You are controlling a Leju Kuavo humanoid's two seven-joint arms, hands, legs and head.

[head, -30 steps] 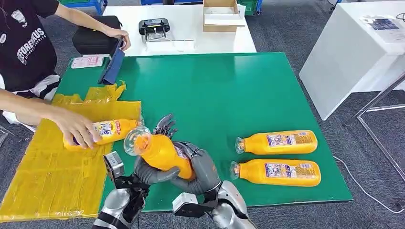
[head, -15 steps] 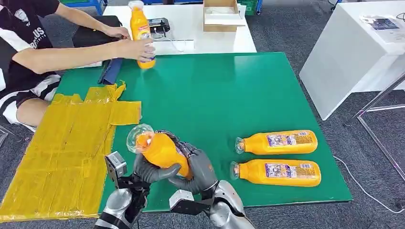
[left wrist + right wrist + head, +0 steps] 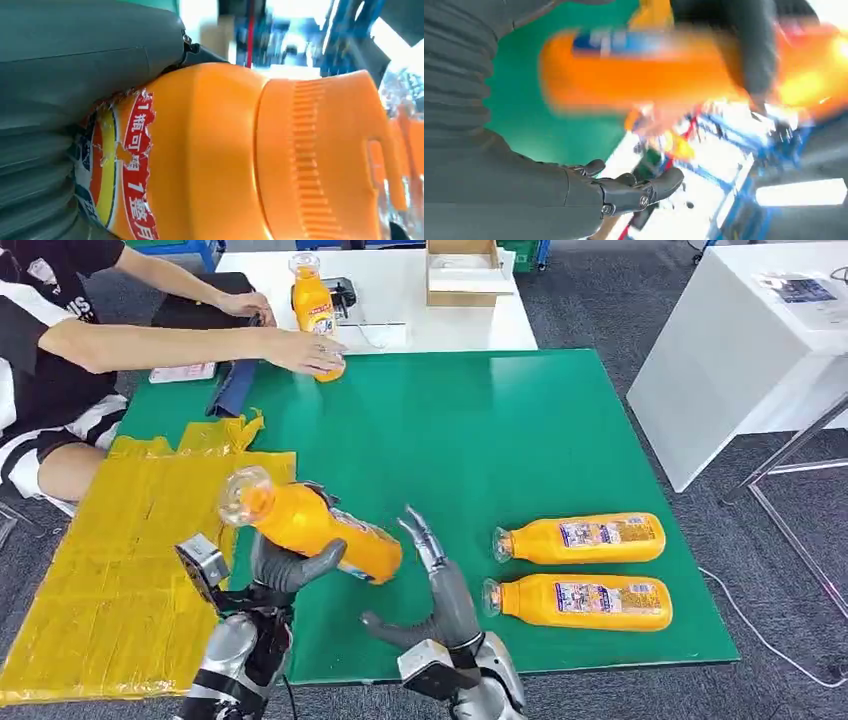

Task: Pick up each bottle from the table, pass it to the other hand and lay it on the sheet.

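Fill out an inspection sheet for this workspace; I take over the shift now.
Surface: green table, yellow sheet at its left edge.
Job's things: held bottle above the table; two orange bottles lying on the right.
Clutter: standing bottle under a person's hand; cardboard box.
Hands: left hand grips the held bottle; right hand holds nothing, fingers spread.
Cables: one on the floor.
Surroundings: white tables, grey carpet.

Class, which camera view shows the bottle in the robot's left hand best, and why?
The head view: the whole held bottle shows, tilted in the left hand above the table's edge by the sheet. The left wrist view gives a close-up of label and ribbed shoulder. The right wrist view shows an orange blur.
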